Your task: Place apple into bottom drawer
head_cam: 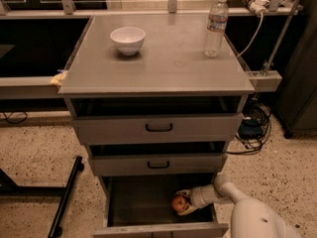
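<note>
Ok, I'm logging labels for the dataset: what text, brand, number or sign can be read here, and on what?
Water bottle label: there is print, but it is too blurred to read.
White bowl: no text.
Two upper drawers: no text.
Gripper, opening around the apple inside the bottom drawer: no text on any of them.

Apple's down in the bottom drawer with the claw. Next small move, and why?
Probably keep opening the claw and let go. It sits inside the open bottom drawer, at its right side, opening around the apple, which looks low over the dark floor, so a release should land it inside. Contact with the floor I cannot tell.
</note>
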`<state>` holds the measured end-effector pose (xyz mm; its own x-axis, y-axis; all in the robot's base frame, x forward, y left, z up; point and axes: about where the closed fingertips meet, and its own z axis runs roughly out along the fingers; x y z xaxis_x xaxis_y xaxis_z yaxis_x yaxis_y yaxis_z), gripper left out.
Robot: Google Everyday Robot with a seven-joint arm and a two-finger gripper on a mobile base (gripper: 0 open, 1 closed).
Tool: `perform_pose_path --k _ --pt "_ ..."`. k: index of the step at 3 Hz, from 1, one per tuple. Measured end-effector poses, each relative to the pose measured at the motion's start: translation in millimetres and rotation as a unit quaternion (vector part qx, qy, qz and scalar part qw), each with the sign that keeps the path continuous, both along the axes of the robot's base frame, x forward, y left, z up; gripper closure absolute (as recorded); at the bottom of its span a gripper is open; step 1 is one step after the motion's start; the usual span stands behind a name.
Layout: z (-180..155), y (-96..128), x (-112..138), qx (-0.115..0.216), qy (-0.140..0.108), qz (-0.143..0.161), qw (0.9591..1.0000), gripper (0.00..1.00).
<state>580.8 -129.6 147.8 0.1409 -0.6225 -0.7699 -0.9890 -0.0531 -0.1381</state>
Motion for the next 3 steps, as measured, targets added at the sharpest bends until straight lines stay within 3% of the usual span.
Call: perform_pose_path --k 1,2,3 --pt "0.0 0.0 0.0 0.0 0.0 0.0 1.0 0.13" --pt "-0.3 0.4 -0.3 0.0 0.0 0.0 1.0 0.0" --pt "-0.3 0.4 -0.3 0.0 0.0 0.0 1.0 0.0"
